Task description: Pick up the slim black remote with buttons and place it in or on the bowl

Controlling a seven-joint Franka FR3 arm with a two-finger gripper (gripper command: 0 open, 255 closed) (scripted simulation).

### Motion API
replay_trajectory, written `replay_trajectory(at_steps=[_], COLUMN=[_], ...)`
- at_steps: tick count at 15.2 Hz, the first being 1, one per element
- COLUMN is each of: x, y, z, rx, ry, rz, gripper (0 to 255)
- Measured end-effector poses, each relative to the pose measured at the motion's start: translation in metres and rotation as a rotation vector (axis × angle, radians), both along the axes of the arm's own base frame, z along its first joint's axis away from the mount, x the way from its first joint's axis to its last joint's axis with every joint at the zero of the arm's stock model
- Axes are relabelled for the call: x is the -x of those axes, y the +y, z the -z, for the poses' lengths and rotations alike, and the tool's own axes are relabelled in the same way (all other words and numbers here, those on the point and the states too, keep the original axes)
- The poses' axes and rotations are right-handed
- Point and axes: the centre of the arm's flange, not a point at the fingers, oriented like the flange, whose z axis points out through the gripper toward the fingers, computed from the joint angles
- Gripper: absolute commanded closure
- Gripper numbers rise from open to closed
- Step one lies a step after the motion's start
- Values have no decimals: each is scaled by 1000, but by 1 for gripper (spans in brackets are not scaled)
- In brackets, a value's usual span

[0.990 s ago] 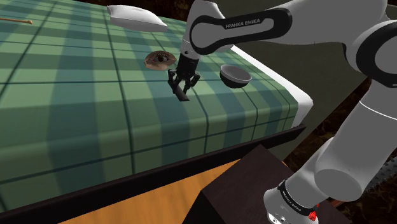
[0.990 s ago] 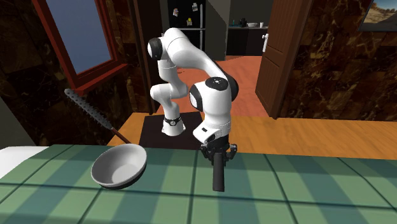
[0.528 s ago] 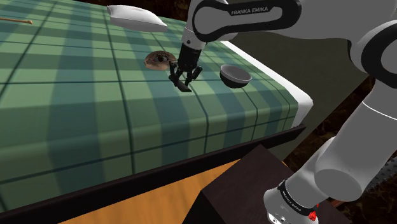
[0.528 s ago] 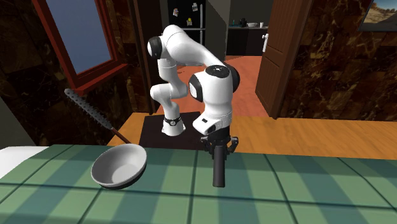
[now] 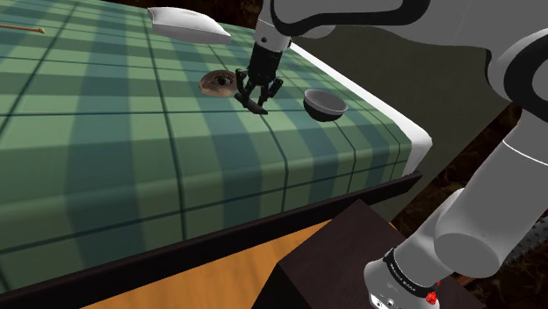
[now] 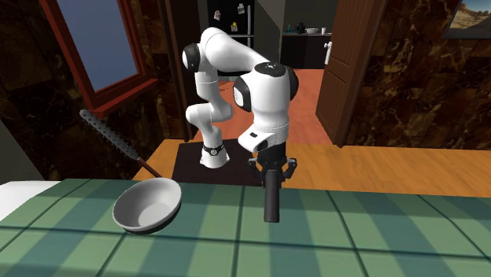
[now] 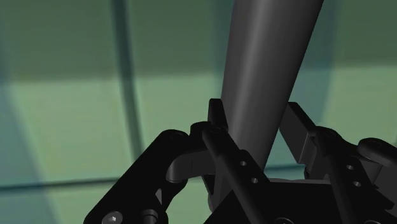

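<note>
Gripper (image 5: 260, 95) clenched on the remote; the bowl is not yet reached.
From the shoulder view, the black gripper clasps the slim dark remote (image 5: 258, 104) by its upper end over the green plaid cover (image 5: 105, 132), between a brown ring (image 5: 219, 82) and the dark bowl (image 5: 325, 104), which sits apart at that view's right. In the second exterior view the remote (image 6: 271, 203) hangs upright under the gripper (image 6: 272, 169), seemingly clear of the cover, and the bowl (image 6: 149, 203) lies near at that view's left with nothing in it. In the wrist view both fingers (image 7: 216, 121) press the remote (image 7: 270, 63) between them. By this, the pick looks done; the carry to the bowl and the release remain.
</note>
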Motion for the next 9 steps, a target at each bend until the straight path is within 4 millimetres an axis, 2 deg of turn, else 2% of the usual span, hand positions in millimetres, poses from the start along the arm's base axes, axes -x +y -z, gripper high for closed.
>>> replay_trajectory(at_steps=[9], x=[0], y=[-1], z=[-48], rx=[0], ry=[0], rz=[0], gripper=[255])
